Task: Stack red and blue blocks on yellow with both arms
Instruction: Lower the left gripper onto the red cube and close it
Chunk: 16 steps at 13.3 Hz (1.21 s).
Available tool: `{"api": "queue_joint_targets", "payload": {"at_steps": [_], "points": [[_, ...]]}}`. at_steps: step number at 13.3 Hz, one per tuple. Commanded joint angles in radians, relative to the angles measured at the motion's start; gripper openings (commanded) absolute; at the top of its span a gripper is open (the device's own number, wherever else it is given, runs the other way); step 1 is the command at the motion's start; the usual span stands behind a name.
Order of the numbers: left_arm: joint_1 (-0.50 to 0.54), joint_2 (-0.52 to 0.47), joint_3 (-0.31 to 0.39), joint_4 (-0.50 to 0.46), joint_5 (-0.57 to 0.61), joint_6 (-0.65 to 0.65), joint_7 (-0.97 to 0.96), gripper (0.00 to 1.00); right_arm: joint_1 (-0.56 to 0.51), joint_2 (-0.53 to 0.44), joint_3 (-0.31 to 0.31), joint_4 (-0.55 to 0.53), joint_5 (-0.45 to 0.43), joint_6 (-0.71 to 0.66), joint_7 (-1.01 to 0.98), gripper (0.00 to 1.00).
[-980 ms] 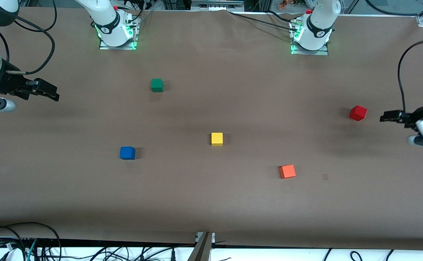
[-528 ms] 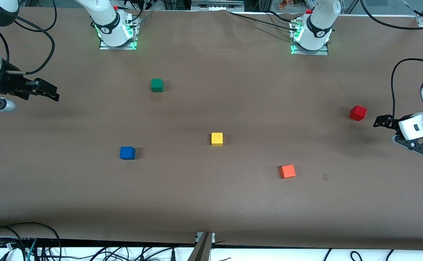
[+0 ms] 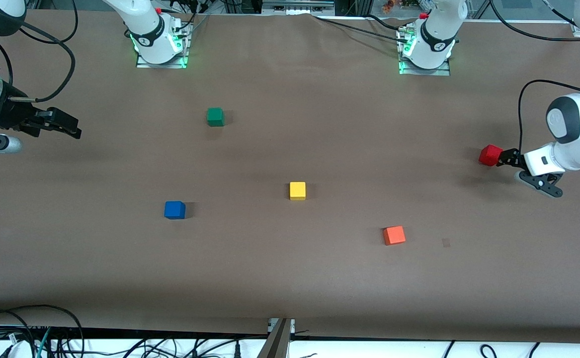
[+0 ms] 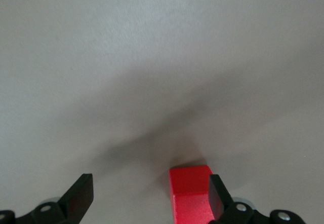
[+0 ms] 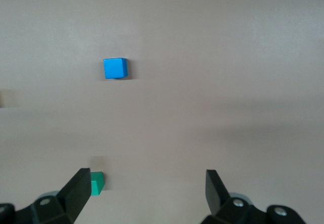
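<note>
- Left claw [image 3: 502, 158]: released, hovering just beside the red block [image 3: 490, 155], which sits off-centre against one finger [image 4: 217, 194].
- Advice: centre the block between both fingers, lower squarely, then clench.
- Right claw [image 3: 66, 124]: released, waiting; blue block [image 3: 174, 210] and yellow block [image 3: 297, 191] sit apart on the bench [image 3: 290, 278].

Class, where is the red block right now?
The red block sits on the table toward the left arm's end, beside the open left gripper.

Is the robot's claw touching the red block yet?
Cannot tell. In the left wrist view the left end effector stands open, one finger overlapping the red block, so no gap or contact shows.
</note>
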Motion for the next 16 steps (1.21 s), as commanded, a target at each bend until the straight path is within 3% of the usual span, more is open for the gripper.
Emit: {"api": "queue_joint_targets", "payload": {"at_steps": [1, 9, 14, 16], "points": [[0.028, -0.080, -0.017, -0.165, 0.021, 0.137, 0.018, 1.00, -0.015, -0.011, 0.014, -0.002, -0.002, -0.011, 0.005, 1.00], [0.043, -0.126, -0.018, -0.302, 0.016, 0.208, 0.013, 1.00, -0.015, -0.011, 0.014, -0.002, -0.002, -0.010, 0.007, 1.00], [0.060, -0.119, -0.017, -0.336, 0.016, 0.256, 0.018, 1.00, -0.015, -0.011, 0.014, -0.002, -0.002, -0.011, 0.007, 1.00], [0.075, -0.105, -0.017, -0.336, 0.016, 0.256, 0.021, 0.71, -0.015, -0.011, 0.014, -0.002, -0.002, -0.011, 0.007, 1.00]]}}
